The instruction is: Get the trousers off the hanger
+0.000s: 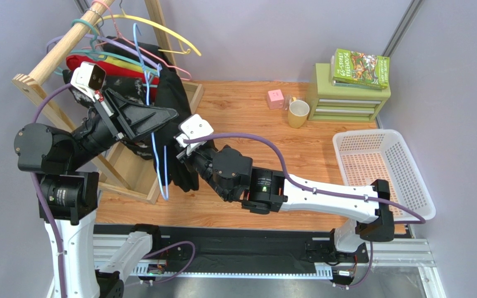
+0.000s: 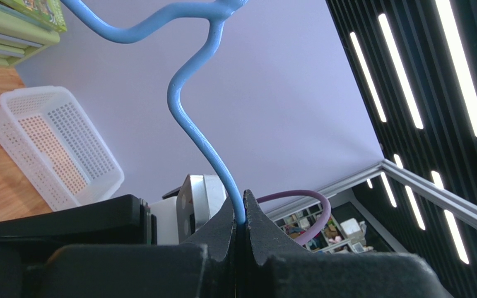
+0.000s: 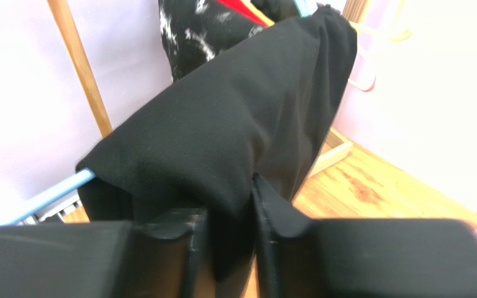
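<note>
The black trousers hang over the light-blue hanger at the wooden rack, and their legs drop to the table. My left gripper is shut on the hanger's wire; in the left wrist view the blue wire rises from between the closed fingers. My right gripper is at the right edge of the trousers, high on the hanging legs. In the right wrist view a fold of the trousers runs down between its fingers, which pinch it. The hanger's bar pokes out at the left.
The wooden rack holds yellow, lilac and teal hangers, a red garment and a black splotched garment. A white basket stands at the right. A green drawer unit with a book, a mug and a pink cube stand at the back.
</note>
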